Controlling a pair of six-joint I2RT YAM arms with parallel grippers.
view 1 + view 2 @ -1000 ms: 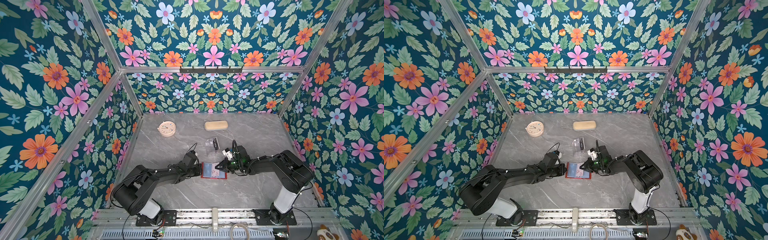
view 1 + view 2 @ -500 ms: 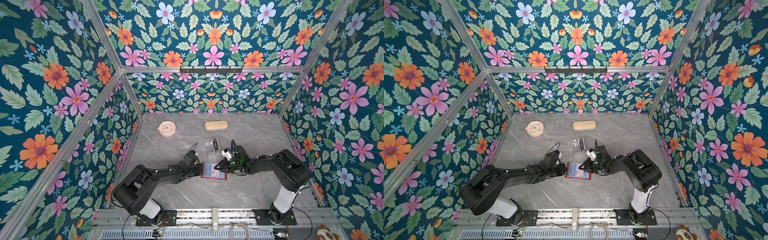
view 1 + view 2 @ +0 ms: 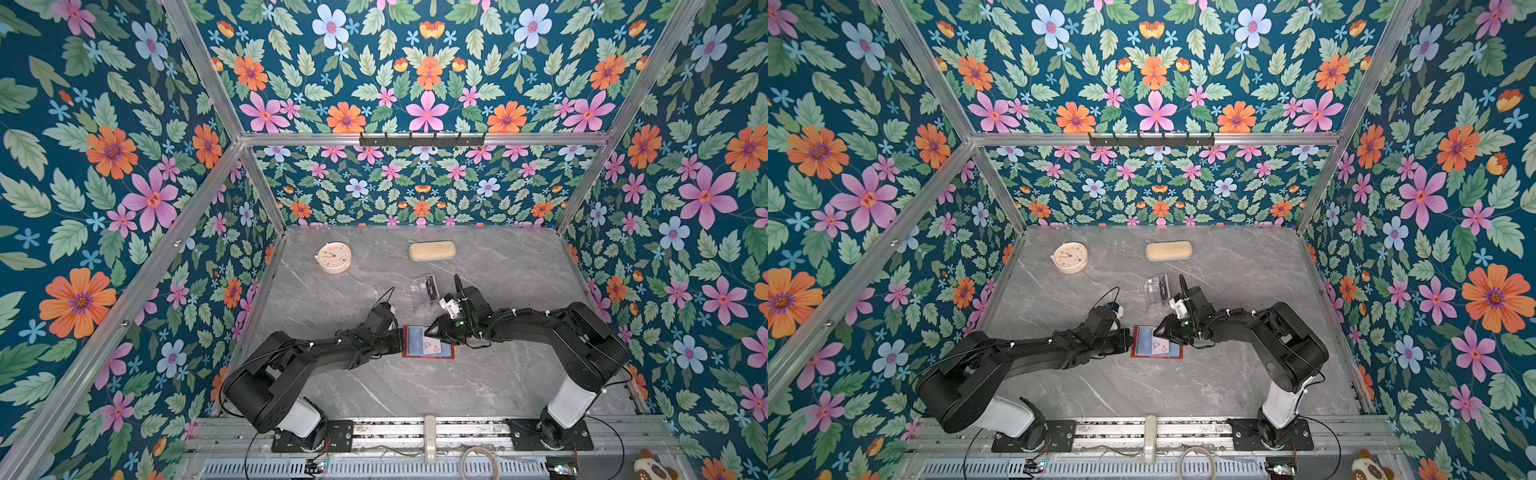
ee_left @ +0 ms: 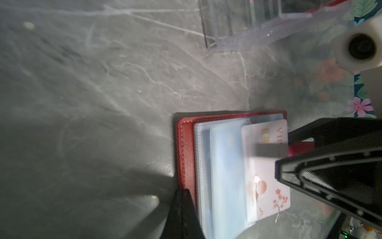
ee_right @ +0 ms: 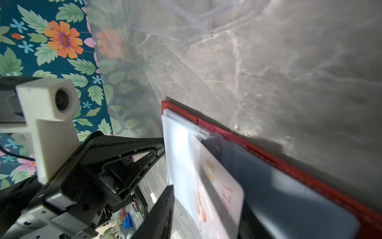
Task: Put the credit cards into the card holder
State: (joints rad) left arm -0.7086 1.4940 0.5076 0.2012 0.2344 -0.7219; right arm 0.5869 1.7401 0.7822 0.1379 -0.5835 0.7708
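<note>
Card holder lies open and flat near the middle of the grey marble table, a shade toward 6 o'clock, with its red cover down and clear sleeves up. We note a pale pink card with a gold chip, red "VIP" lettering and blossom print. It is partly inside a sleeve, its 3 o'clock end sticking out past the sleeve's mouth. Left gripper sits at the holder's 9 o'clock edge with its jaws closed and its tip against the cover and sleeves. We cannot tell whether anything is pinched. Right gripper reaches in from about 2 o'clock over the card's exposed end. Its jaws stand apart, not clamping the card, and the holder's red snap tab shows between them. Clear acrylic stand is near the holder at 12 o'clock, with a black card in it. Beige case lies further out at 12 o'clock, and the round alarm clock at 11 o'clock.
</note>
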